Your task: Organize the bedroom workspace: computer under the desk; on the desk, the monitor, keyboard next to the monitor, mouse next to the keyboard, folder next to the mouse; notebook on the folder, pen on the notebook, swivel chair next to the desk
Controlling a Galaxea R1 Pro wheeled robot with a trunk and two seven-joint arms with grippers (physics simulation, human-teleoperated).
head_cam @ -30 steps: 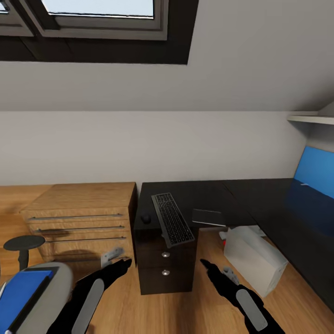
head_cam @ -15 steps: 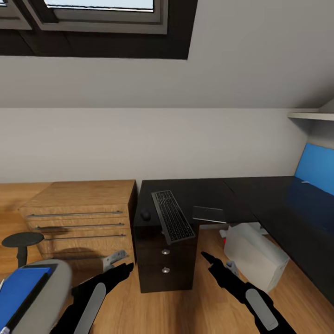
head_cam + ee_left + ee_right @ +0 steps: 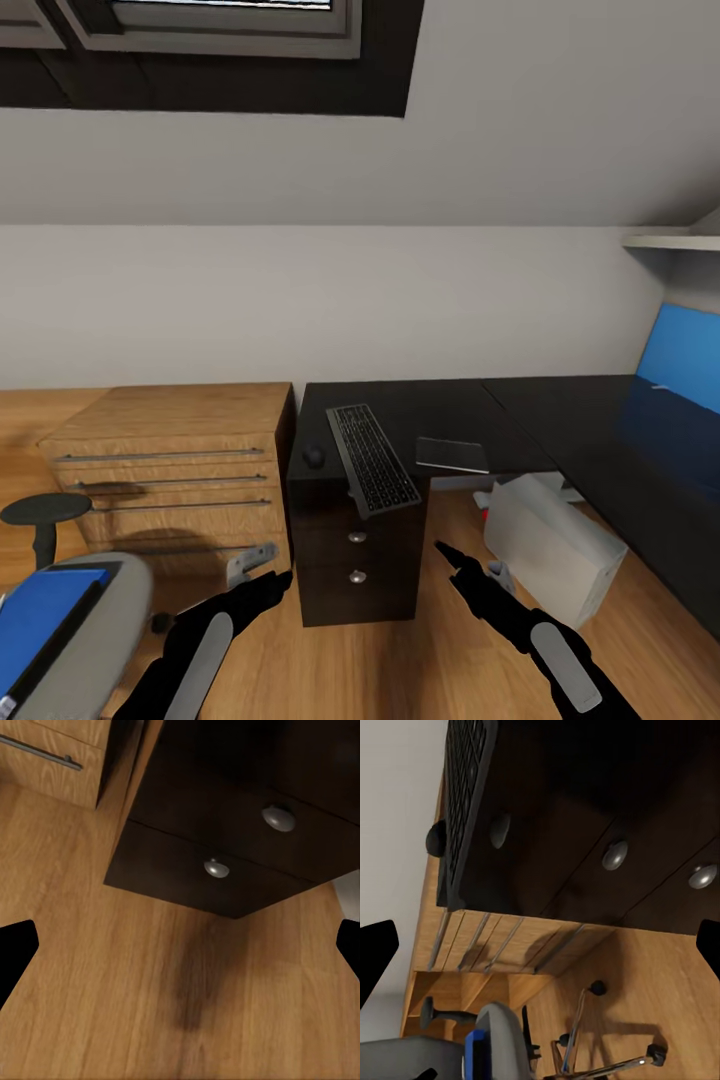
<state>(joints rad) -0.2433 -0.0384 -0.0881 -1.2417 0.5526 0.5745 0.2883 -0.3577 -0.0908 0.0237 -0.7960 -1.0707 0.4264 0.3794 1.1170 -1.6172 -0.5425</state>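
Note:
The black desk (image 3: 560,410) carries the silver-grey keyboard (image 3: 372,472), which overhangs the front edge above the drawer block (image 3: 355,560). The dark mouse (image 3: 314,457) lies just left of it and the dark notebook (image 3: 452,454) just right. Under the desk, tilted, stands the pale computer (image 3: 550,545). The blue folder (image 3: 40,625) rests on the grey swivel chair (image 3: 95,640) at the lower left. My left gripper (image 3: 275,578) and right gripper (image 3: 445,552) hover open and empty low before the drawer block (image 3: 217,868). The keyboard (image 3: 461,810) and mouse (image 3: 435,838) show from above. The monitor is out of view.
A light-wood drawer unit (image 3: 170,460) stands against the desk's left side. A blue wall panel (image 3: 685,360) and a white shelf (image 3: 670,241) are at the right. The chair's black armrest (image 3: 45,508) rises at the left. Wood floor (image 3: 150,1020) lies below the grippers.
The whole picture has slid upward a little, so the camera has moved. Both grippers stay open at about the same place before the drawer block.

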